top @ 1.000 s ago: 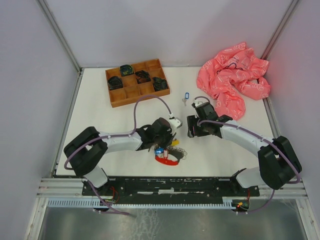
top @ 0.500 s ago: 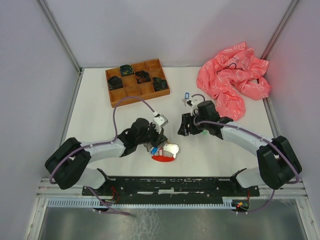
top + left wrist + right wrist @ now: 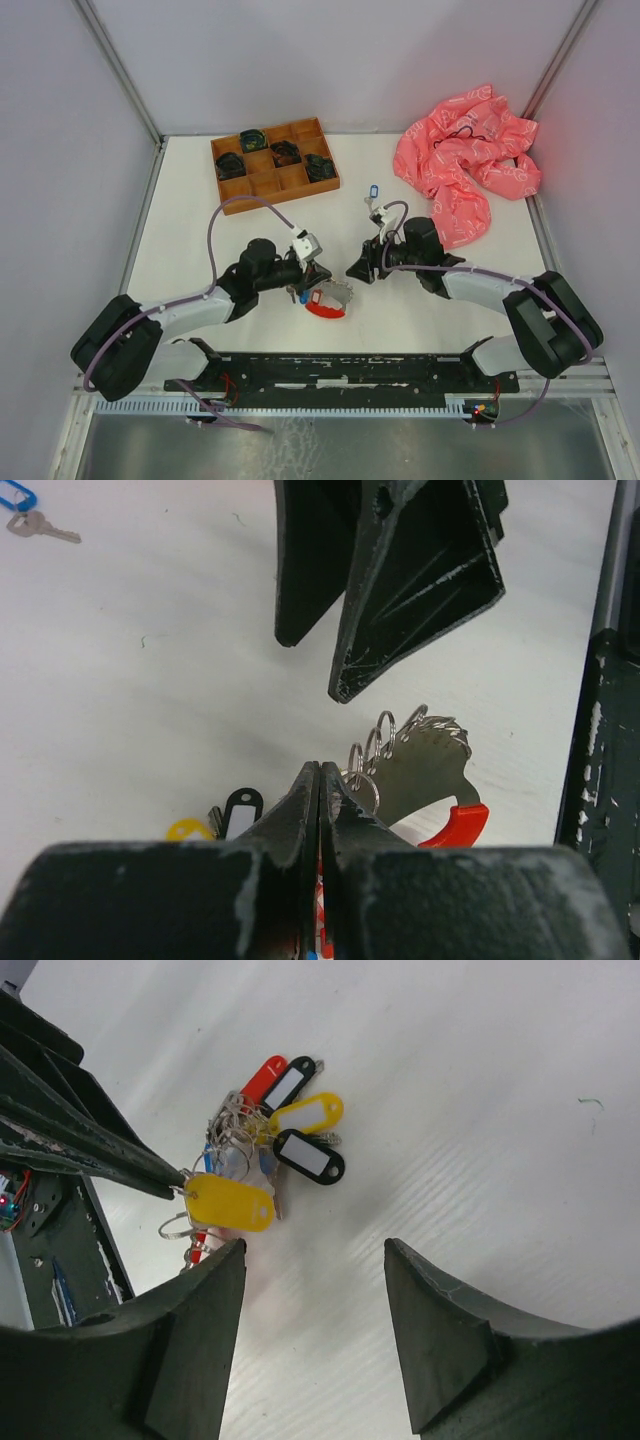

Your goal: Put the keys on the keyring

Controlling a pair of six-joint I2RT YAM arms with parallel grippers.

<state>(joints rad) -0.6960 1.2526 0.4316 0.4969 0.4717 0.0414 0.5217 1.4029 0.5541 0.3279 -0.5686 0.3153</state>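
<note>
White table (image 3: 190, 215) with walls on three sides. Far right: crumpled pink sheet (image 3: 465, 160), lying loose. Far left: wooden compartment tray (image 3: 268, 184); four cells hold dark bundles (image 3: 253, 140), too small to identify. Left arm (image 3: 190, 310) and right arm (image 3: 480, 285) both reach inward and meet at the table's near centre. Right gripper (image 3: 315, 1260): jaws spread wide, nothing between them, aimed down at the bunch from the far-right side; in the left wrist view its fingers (image 3: 400, 590) hang just above the rings, apart from them. Left gripper (image 3: 320, 770): fingers pressed fully together, tips nipping a thin wire ring at the far edge of the keyring (image 3: 328, 298). The keyring is near centre, between the two grippers: a silvery toothed plate (image 3: 425, 770) carrying several small rings, with a red plastic piece (image 3: 458, 825) beside it. It is raised off the table. Tags on it, seen from the right wrist: yellow tag (image 3: 232, 1203) right at the left fingertips, black tag (image 3: 310, 1157), second yellow tag (image 3: 305, 1113), red tag (image 3: 262, 1075). One blue-tagged key (image 3: 373, 189) lies alone, far of the right gripper, well apart from the bunch.
</note>
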